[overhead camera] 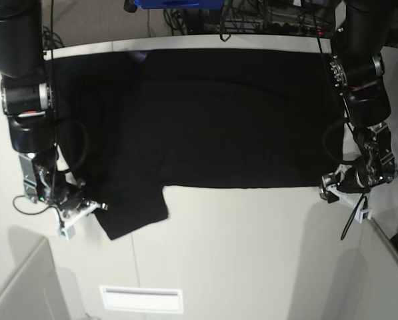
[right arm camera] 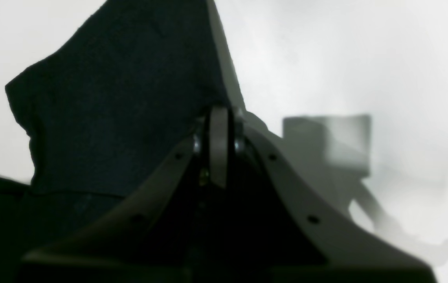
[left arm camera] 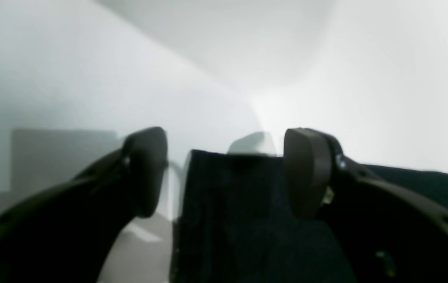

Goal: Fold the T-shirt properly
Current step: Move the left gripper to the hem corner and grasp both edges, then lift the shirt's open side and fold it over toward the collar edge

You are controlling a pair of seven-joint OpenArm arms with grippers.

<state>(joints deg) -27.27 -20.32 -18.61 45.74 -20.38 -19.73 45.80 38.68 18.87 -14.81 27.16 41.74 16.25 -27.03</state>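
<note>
You had the T-shirt (overhead camera: pixel 219 127) spread across the upper half of the base view on the white tabletop (overhead camera: pixel 252 253), its long axis running left to right across the frame. One short sleeve (overhead camera: pixel 129 213) pointed down at the lower left; which end was the collar could not be told from these views.

Your right hand (overhead camera: pixel 100 207), at the lower left of the base view, was pressed together and pinching the sleeve's edge; in its wrist view the black cloth rose straight out of the closed pads.

Your left hand (overhead camera: pixel 327 188), at the lower right of the base view, was spread. In its wrist view a flap of cloth stood between the two fingers (left arm camera: pixel 306 173), lying against one pad and apart from the other, so nothing was gripped there yet.

To do this step well, you would have needed to seat that corner deeper between the pads before closing, taking all layers at once. Then lift both hands level and together, so the fold line stayed straight and the cloth did not sag or twist.
</note>
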